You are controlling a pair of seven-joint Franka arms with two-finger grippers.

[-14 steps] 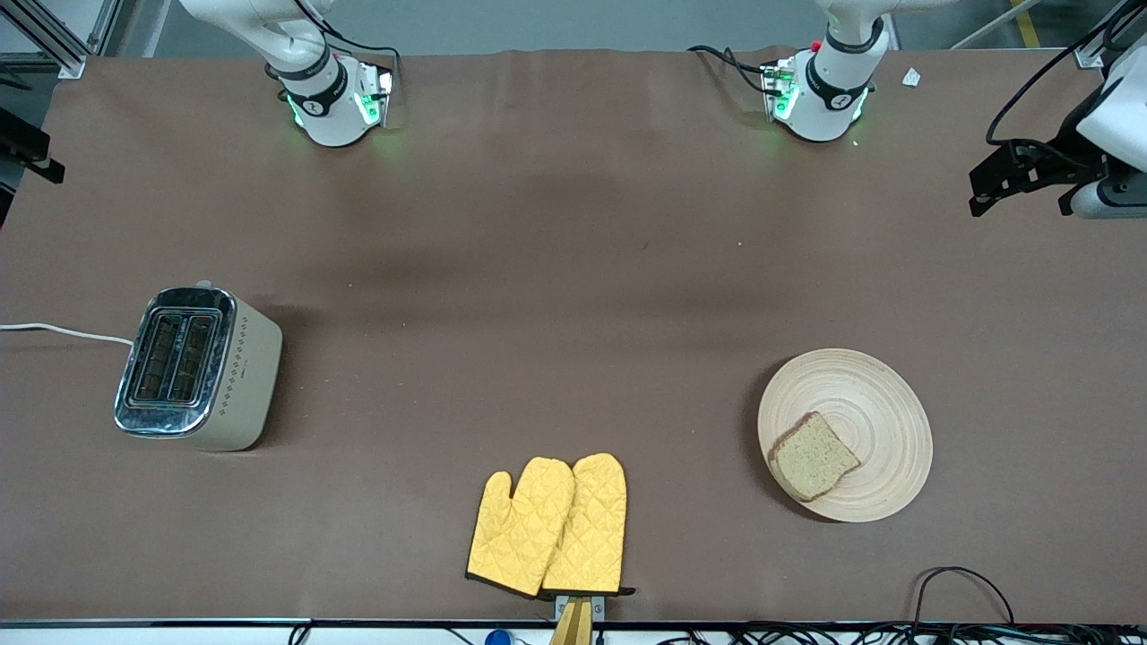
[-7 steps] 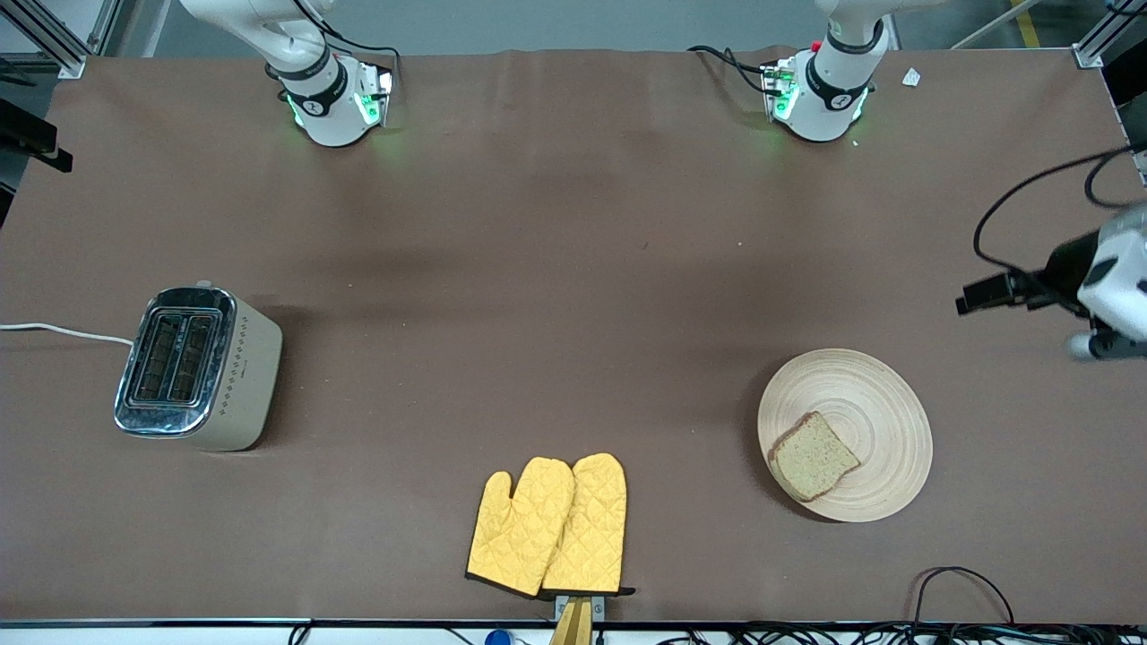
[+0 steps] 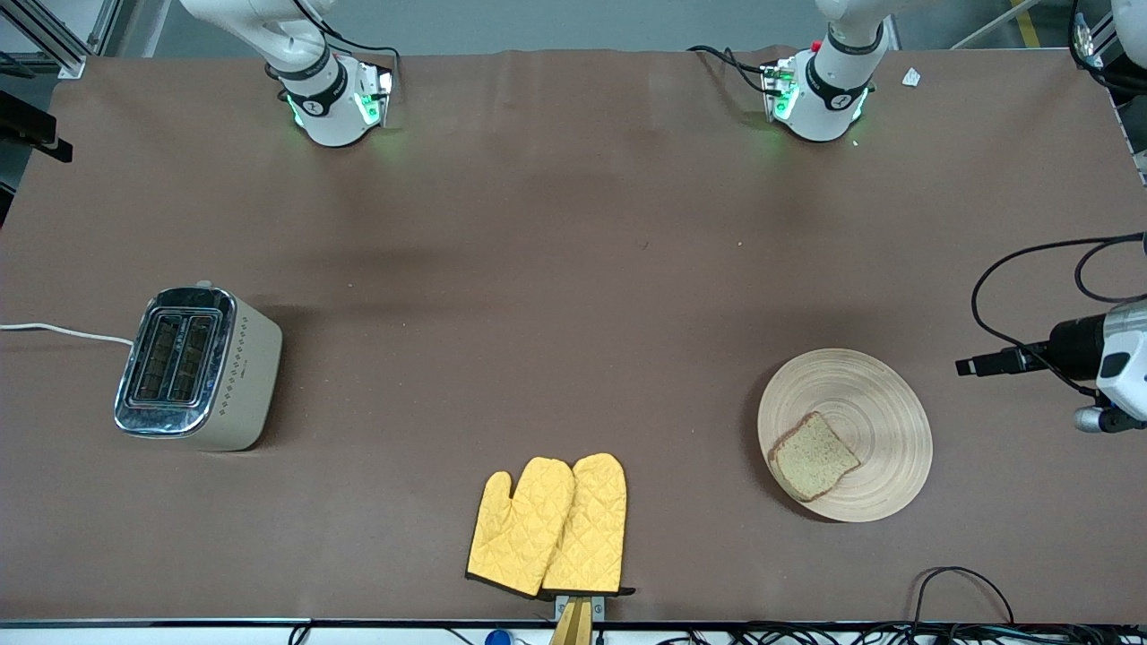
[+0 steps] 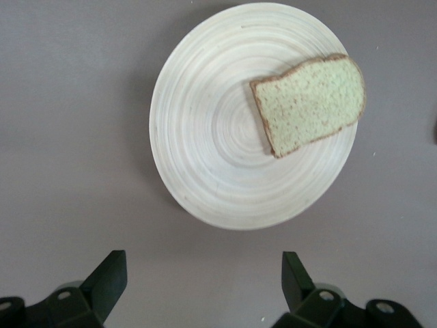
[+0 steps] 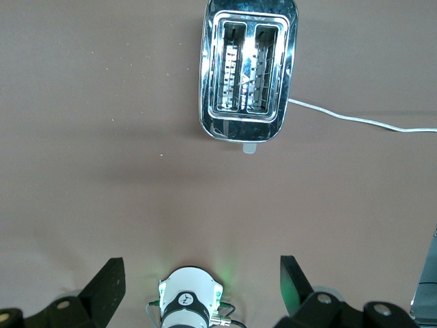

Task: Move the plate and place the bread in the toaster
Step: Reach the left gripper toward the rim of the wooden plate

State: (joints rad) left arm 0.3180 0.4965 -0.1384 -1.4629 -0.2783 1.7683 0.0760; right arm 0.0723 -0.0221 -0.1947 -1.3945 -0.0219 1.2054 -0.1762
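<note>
So far nothing is done: the plate (image 3: 845, 434) sits at the left arm's end of the table (image 3: 573, 224) with the bread (image 3: 814, 455) lying on it. The toaster (image 3: 197, 368) stands well apart at the right arm's end, both slots empty. The left gripper (image 4: 205, 290) hangs near the plate, wide open, holding nothing. The right gripper (image 5: 202, 290) waits high over the table, open and empty too. Two yellow oven mitts (image 3: 548, 525) lie near the front edge of the brown cloth.

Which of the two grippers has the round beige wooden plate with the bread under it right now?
The left gripper, open over the table beside the plate; the right gripper views the cream toaster.
</note>
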